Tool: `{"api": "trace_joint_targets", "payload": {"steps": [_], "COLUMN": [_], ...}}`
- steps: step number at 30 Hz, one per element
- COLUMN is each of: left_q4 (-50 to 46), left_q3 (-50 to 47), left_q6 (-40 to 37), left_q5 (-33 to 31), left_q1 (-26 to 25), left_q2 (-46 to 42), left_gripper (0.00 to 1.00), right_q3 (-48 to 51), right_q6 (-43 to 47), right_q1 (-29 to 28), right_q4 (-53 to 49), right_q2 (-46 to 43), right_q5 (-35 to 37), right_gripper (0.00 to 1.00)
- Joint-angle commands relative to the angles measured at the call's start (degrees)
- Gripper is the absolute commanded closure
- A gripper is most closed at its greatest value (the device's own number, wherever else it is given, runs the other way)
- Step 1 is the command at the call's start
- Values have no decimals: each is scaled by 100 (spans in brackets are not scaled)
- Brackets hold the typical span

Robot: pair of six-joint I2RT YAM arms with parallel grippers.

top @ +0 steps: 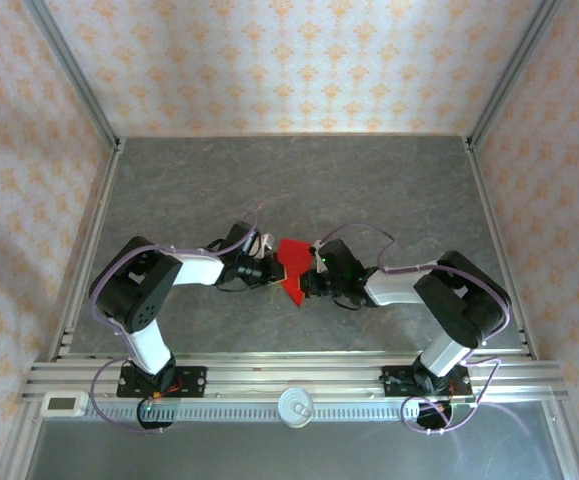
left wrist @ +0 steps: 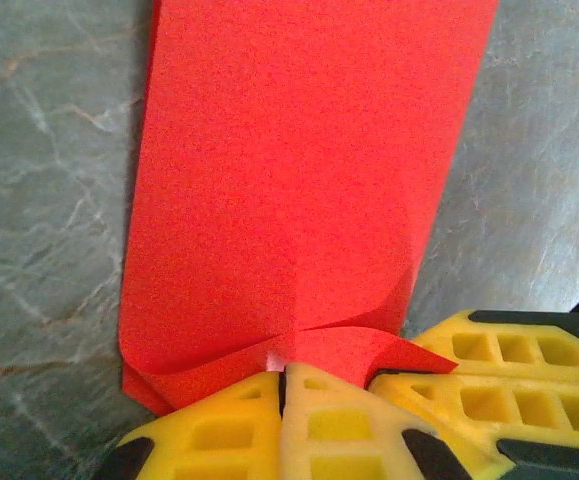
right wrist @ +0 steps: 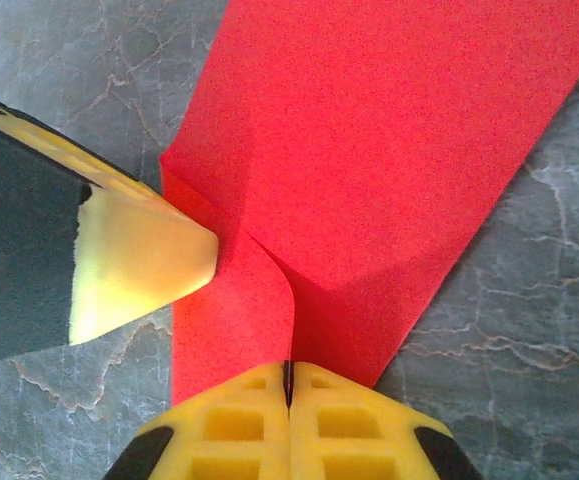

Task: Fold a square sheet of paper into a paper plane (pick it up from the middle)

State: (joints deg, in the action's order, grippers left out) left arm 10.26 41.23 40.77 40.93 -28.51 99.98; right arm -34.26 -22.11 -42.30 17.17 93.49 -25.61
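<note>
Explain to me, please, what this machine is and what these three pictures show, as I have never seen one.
These are two robot arms bolted at the near edge of a grey table. The overhead picture looks down from behind them: left arm, right arm. The other two come from a camera on each wrist, looking past its own yellow fingers. Between the arms is a creased red sheet of paper; both arms' jaws are shut on it, from opposite sides.

Grey marbled tabletop (top: 299, 180); cream floral-patterned walls (top: 289, 60) at 9, 12 and 3 o'clock; aluminium rail (top: 299, 375) at 6 o'clock. Even lighting.
</note>
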Motion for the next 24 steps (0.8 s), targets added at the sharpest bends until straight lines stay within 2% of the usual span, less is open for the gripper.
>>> {"api": "trace_joint_targets", "payload": {"steps": [1, 4, 6, 9, 12, 14, 17, 20, 24], "left_q4": [-379, -360, -324, -278, -271, -253, -218, -192, -183], "left_q3": [-226, -308, -317, -302, -289, -300, -309, -316, -308], "left_q6": [-329, -368, -355, -329, -324, -316, -306, -297, -289], "left_q5": [-424, -463, -457, -454, -457, -455, -446, -433, -428], "left_q1": [-53, -49, -54, -49, -54, -54, -43, -49, -50], "left_q2": [78, 69, 65, 65, 51, 48, 48, 50, 52], "left_gripper": [100, 100, 100, 100, 100, 100, 100, 100, 100], "right_q3": [-82, -297, -460, -683, -757, -734, -754, -810, -900], "right_q6": [-123, -216, -367, -619, -795, -981, -1324, -1367, -1443], "right_q1": [38, 38, 55, 73, 73, 73, 46, -18, -131], "right_q4": [-397, -620, -876, -1269, -1412, -1252, -1093, -1130, -1156], "right_q2": [-104, -397, -597, -815, -931, -895, -637, -413, -201], "right_q5": [-5, 91, 237, 341, -16, -573, -1213, -1243, -1284], "right_gripper": [87, 73, 67, 63, 62, 65, 80, 92, 97]}}
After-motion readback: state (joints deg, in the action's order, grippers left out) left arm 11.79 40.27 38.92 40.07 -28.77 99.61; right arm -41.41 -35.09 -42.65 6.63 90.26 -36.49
